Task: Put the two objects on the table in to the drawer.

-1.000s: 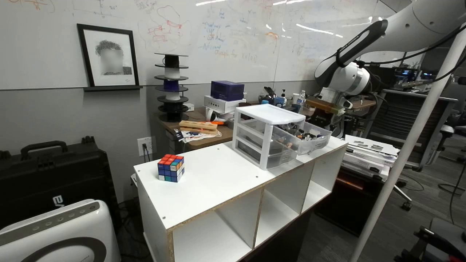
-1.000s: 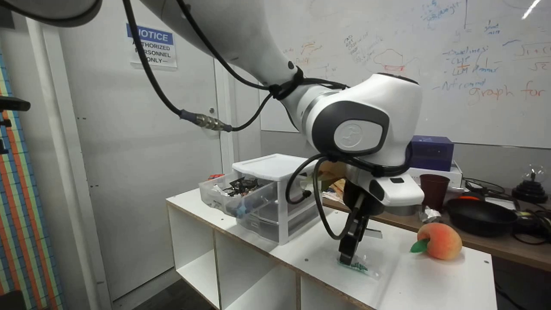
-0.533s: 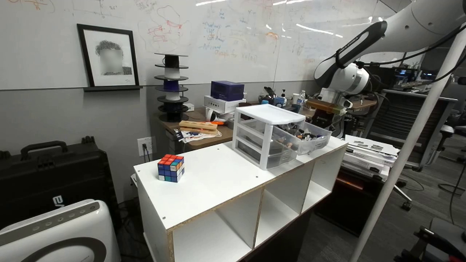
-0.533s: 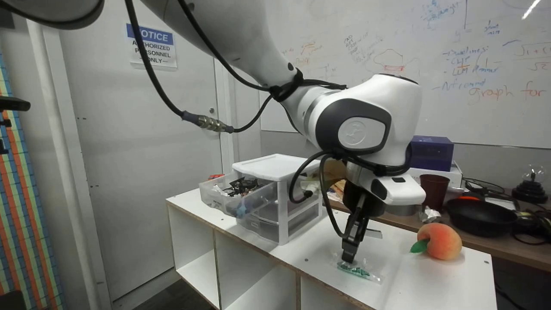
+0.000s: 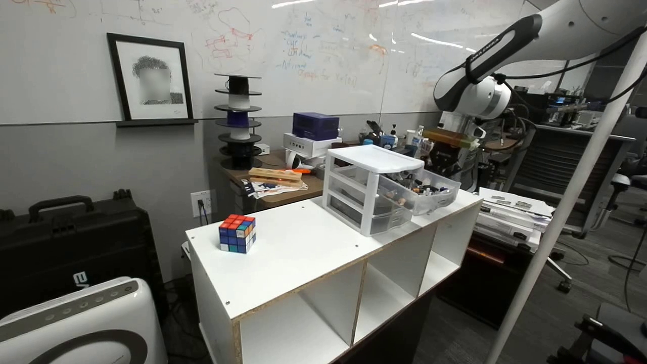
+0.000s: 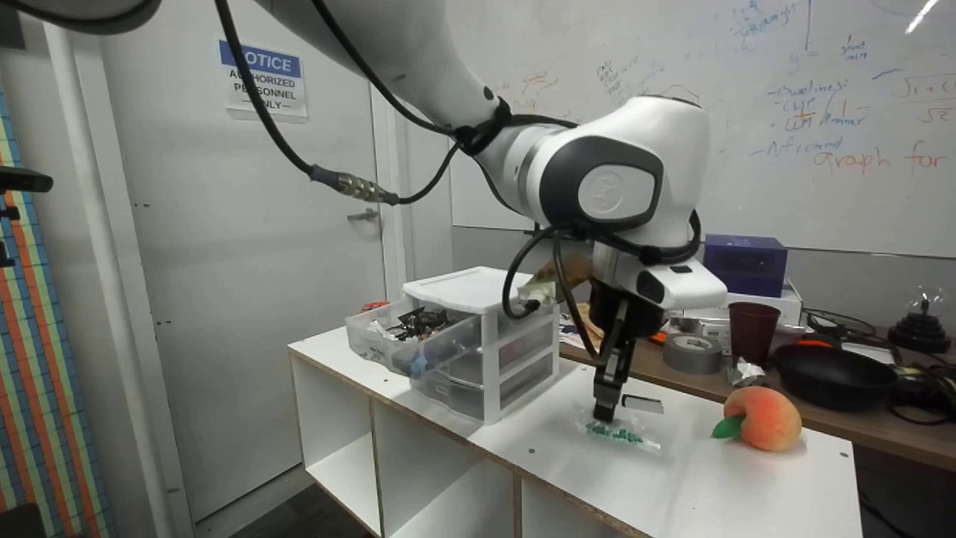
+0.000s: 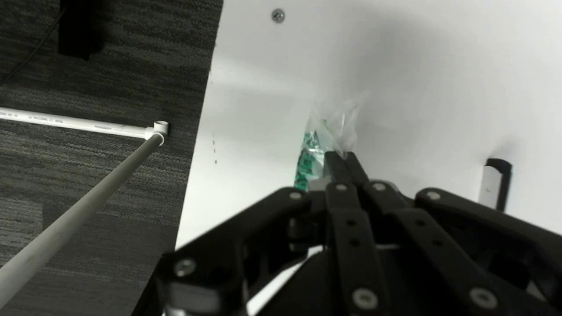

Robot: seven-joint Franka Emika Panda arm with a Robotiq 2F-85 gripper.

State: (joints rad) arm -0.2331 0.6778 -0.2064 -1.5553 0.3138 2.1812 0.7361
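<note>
A small clear plastic bag with green contents [image 6: 618, 433] hangs just above the white table [image 6: 717, 497]. My gripper [image 6: 605, 416] is shut on it. In the wrist view the fingertips meet on a pinch of clear film, with the green part of the bag [image 7: 304, 163] to their left. A black-and-white block [image 6: 644, 405] lies close behind the gripper. To the right rests a peach with a green leaf [image 6: 769, 420]. The translucent drawer [image 6: 377, 350], pulled out at the left, holds mixed small items. A Rubik's cube [image 5: 237, 233] shows in an exterior view; there the drawer unit hides my fingertips.
The drawer unit's white top [image 6: 474, 290] stands left of the wrist, close to the looping cable [image 6: 510, 288]. A brown desk behind carries a pan [image 6: 835, 376], a cup [image 6: 753, 332] and tape [image 6: 693, 353]. Dark floor [image 7: 131, 175] lies past the table edge.
My gripper has closed on the bag and risen from the table. The bag has come up with it. The peach, the black-and-white block and the drawer have stayed in place.
</note>
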